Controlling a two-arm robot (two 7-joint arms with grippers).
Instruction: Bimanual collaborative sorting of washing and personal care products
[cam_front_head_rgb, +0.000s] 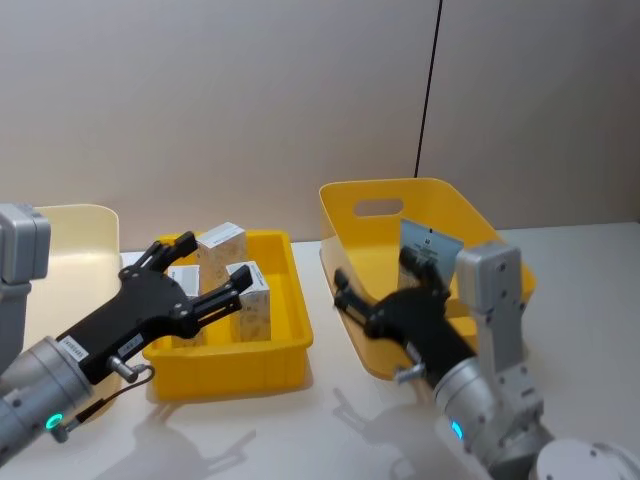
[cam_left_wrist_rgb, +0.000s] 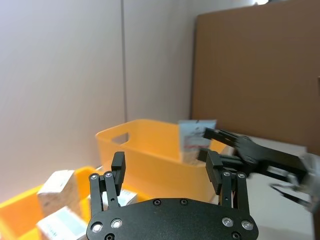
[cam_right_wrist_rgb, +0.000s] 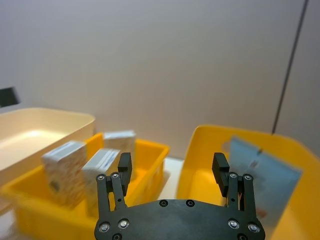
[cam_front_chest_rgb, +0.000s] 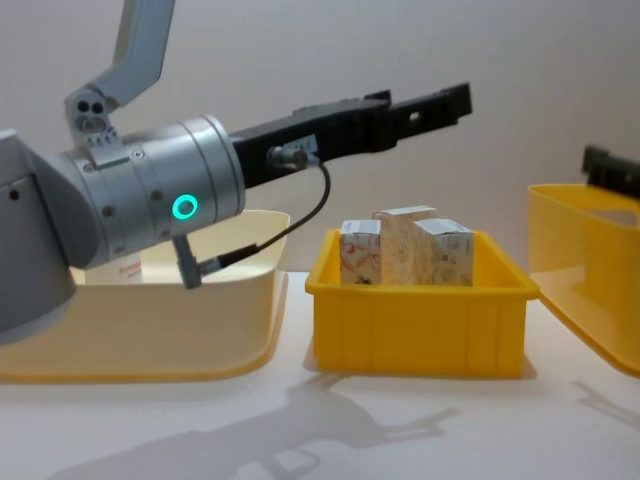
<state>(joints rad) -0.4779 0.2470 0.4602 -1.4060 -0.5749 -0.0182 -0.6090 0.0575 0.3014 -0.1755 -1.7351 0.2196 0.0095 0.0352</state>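
Observation:
Three beige-orange patterned cartons (cam_front_head_rgb: 253, 299) with white tops stand in the low yellow tray (cam_front_head_rgb: 292, 300); they also show in the chest view as cartons (cam_front_chest_rgb: 405, 250). My left gripper (cam_front_head_rgb: 215, 262) hovers open over them with nothing between its fingers. A light-blue flat packet (cam_front_head_rgb: 428, 246) leans upright inside the tall yellow bin (cam_front_head_rgb: 345, 215). At that bin's near wall my right gripper (cam_front_head_rgb: 378, 278) is open and empty, close in front of the packet. The right wrist view shows the packet (cam_right_wrist_rgb: 262, 175) beyond the right gripper (cam_right_wrist_rgb: 172, 167).
A cream bin (cam_front_chest_rgb: 150, 320) sits to the left of the yellow tray (cam_front_chest_rgb: 420, 330). The tall yellow bin (cam_front_chest_rgb: 590, 270) stands to the tray's right with a narrow gap between them. Bare white table lies in front. A plain wall closes the back.

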